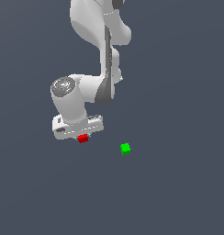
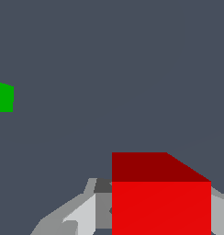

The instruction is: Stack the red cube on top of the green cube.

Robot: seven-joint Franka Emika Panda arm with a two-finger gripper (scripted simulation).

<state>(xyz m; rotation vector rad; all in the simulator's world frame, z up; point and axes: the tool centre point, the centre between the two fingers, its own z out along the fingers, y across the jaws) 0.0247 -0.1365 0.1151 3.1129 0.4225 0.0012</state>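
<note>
Gripper [image 1: 82, 136] is sitting at the end of the white Panda arm [image 1: 93, 27], which is coming down from the top of the exterior view and bending toward that view's left. Its fingers are mostly hidden under the white hand body there. The red cube [image 1: 83, 138] is showing just below that body, right at the fingertips. In the wrist view the red cube [image 2: 160, 199] is filling the space between the two grey fingers [image 2: 79, 218], one flanking each side, so the jaws are standing about a cube's width apart and appear to be pressing on it; actual contact is hard to confirm. To the exterior view's right, the green cube [image 1: 125, 148] is lying alone on the dark grey floor [image 1: 178, 183], apart from the red one. The wrist camera is catching only part of the green cube [image 2: 2, 97] at its frame edge.
</note>
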